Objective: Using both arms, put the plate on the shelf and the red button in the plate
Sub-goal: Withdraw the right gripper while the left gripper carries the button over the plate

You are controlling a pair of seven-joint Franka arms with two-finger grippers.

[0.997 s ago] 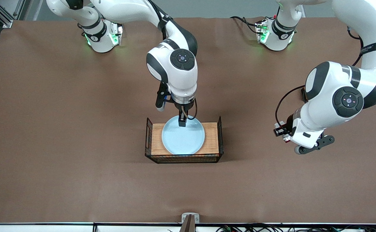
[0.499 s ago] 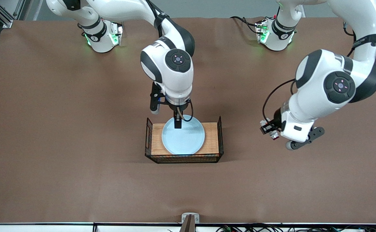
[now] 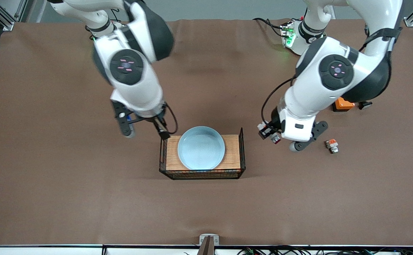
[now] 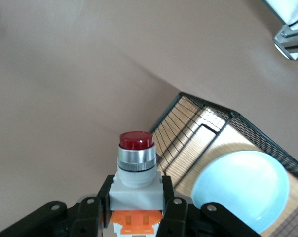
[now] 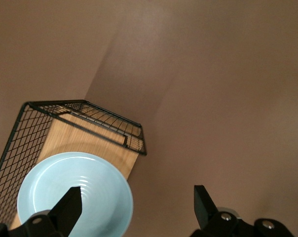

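The pale blue plate lies on the wooden tray inside its wire basket, apparently delivered. The right gripper, fingers spread and empty, hangs over the table beside the basket. The left gripper, clamping the red button, hovers toward the left arm's end; only its wrist view shows the red cap clearly.

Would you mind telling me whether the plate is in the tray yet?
Yes: the plate lies flat on the tray, with neither pincer touching it.
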